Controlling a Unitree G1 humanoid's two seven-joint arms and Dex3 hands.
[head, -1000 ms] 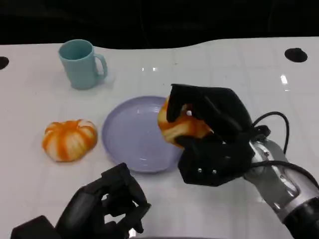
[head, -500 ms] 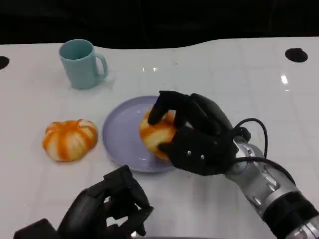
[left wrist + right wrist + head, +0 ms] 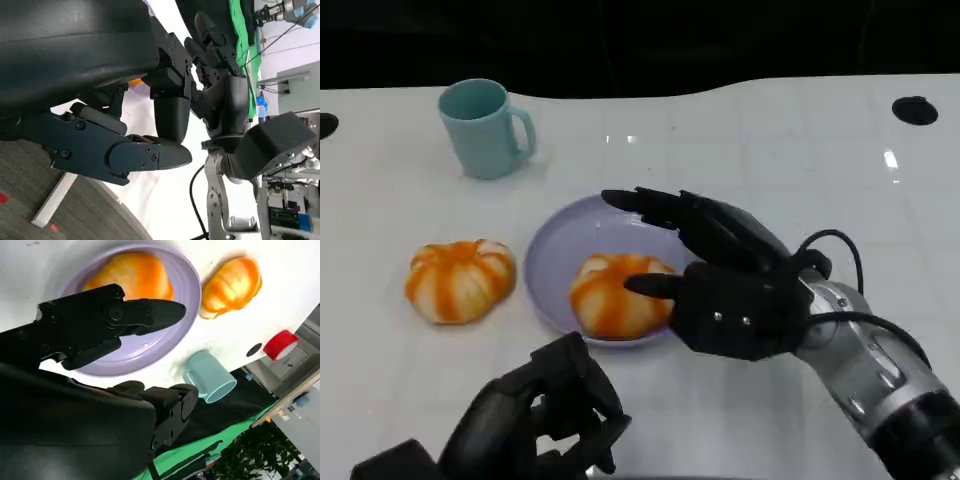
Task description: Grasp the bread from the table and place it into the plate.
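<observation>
An orange-and-white bread roll (image 3: 616, 295) lies in the lavender plate (image 3: 560, 260), toward its near rim; the right wrist view shows the roll (image 3: 131, 275) inside the plate (image 3: 182, 305) too. My right hand (image 3: 720, 275) hovers just right of the roll with its fingers spread apart, holding nothing. A second roll (image 3: 459, 279) sits on the table left of the plate, seen as well in the right wrist view (image 3: 231, 286). My left hand (image 3: 535, 420) rests low at the front with its fingers curled in on nothing; its fingers (image 3: 145, 155) appear curled in the left wrist view.
A teal mug (image 3: 483, 128) stands at the back left of the white table (image 3: 770, 150), also visible in the right wrist view (image 3: 210, 376). A dark hole (image 3: 914, 110) marks the table's far right. The left wrist view shows my right hand (image 3: 225, 95).
My right hand carried the roll leftward over the plate, set it down in the plate and spread its fingers off it. The left hand stayed put.
</observation>
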